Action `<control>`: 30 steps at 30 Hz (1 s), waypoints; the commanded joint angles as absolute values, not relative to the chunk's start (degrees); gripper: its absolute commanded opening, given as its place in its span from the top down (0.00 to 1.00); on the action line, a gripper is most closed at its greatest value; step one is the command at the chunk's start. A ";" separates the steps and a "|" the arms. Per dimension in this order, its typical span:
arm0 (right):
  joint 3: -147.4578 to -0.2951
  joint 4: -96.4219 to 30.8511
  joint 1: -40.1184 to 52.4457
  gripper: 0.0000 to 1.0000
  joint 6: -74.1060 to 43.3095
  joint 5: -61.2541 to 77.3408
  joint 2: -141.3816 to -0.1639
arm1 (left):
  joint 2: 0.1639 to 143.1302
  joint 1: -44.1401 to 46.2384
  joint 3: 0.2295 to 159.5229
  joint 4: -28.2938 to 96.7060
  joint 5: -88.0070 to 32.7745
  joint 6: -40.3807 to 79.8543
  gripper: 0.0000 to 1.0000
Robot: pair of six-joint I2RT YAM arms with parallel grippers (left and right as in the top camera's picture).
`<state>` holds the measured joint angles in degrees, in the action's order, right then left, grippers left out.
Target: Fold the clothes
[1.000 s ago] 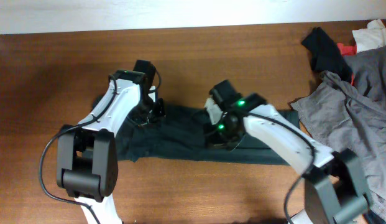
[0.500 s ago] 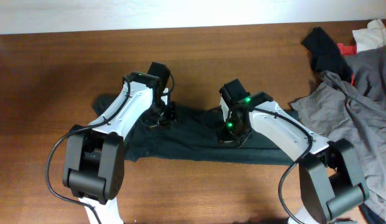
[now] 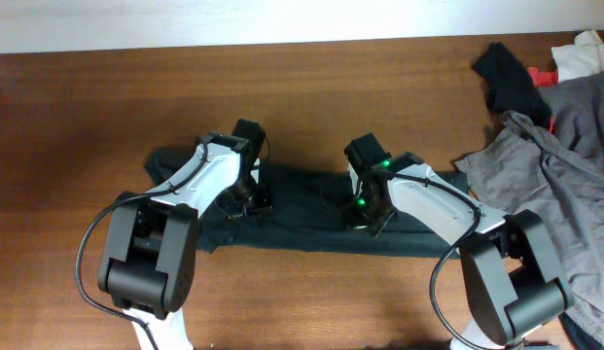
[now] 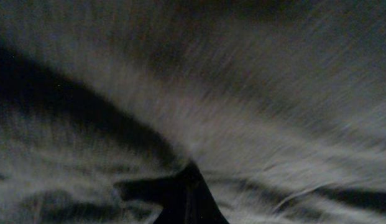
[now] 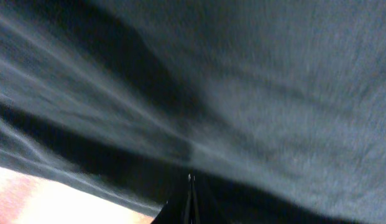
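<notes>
Both arms have moved lower over the last second, uncovering the left end of the dark green-black garment (image 3: pixel 302 199). It lies as a long, narrow, creased band across the middle of the wooden table (image 3: pixel 88 107). My left gripper (image 4: pixel 185 190) and right gripper (image 5: pixel 191 190) are each closed tight, pinching a fold of its fabric. Well off to the right lie a light grey garment (image 3: pixel 564 185), a small black cloth (image 3: pixel 511 78) and a red scrap (image 3: pixel 545 75).
</notes>
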<state>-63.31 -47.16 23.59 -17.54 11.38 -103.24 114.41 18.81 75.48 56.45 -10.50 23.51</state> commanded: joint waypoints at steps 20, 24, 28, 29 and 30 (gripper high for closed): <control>-61.49 -53.67 22.37 0.96 -16.93 9.41 -101.21 | 112.81 18.70 74.94 57.84 -10.07 22.61 1.00; -67.68 -60.73 20.86 0.96 -16.75 6.50 -99.70 | 112.79 18.70 74.94 57.91 -10.07 22.61 1.00; -69.73 -64.64 18.33 0.96 -16.75 1.54 -99.35 | 112.79 18.70 74.94 57.69 -10.07 22.61 1.00; -69.67 -64.90 17.45 0.96 -16.75 1.06 -99.37 | 112.79 18.70 74.96 57.56 -10.07 22.61 1.00; -69.65 -65.25 16.43 0.96 -16.78 0.51 -99.39 | 112.79 18.70 75.09 57.45 -10.07 22.61 1.00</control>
<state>-69.14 -64.40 18.81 -17.10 5.02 -100.18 114.41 18.81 75.24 57.71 -10.48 23.51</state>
